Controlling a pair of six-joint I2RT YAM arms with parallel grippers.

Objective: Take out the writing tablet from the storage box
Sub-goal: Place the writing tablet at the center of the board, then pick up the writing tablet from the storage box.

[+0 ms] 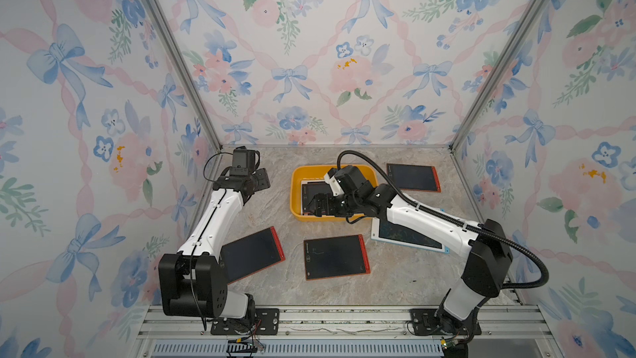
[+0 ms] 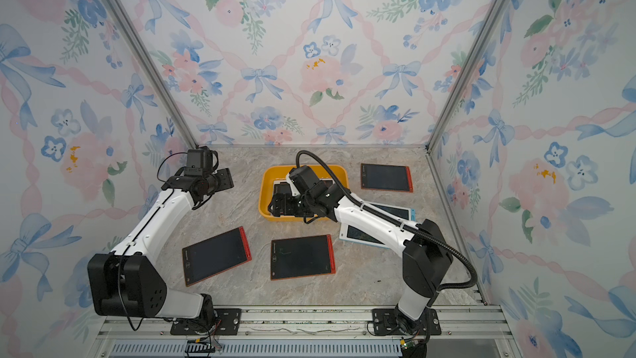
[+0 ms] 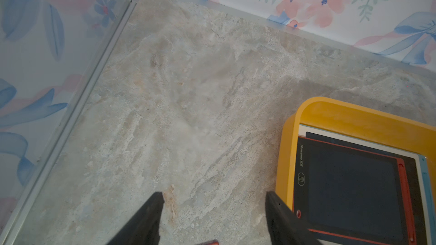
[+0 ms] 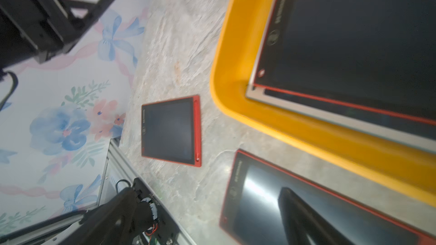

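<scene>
The storage box point(image 1: 298, 198) is a yellow-orange tub at the back middle of the table, in both top views. Inside it lies a red-framed writing tablet point(image 3: 349, 185) with a dark screen, on top of a white-framed one point(image 4: 253, 67). My right gripper point(image 1: 315, 206) hangs over the box's front left part, above the tablet, open; the right wrist view shows both of its fingers point(image 4: 295, 208). My left gripper point(image 3: 214, 196) is open over bare table to the left of the box, nothing between its fingers.
Three red-framed tablets lie on the table: front left point(image 1: 253, 253), front middle point(image 1: 335, 256) and back right point(image 1: 413, 177). A blue-and-white tablet point(image 1: 409, 237) lies partly under my right arm. Flowered walls close in the left, back and right sides.
</scene>
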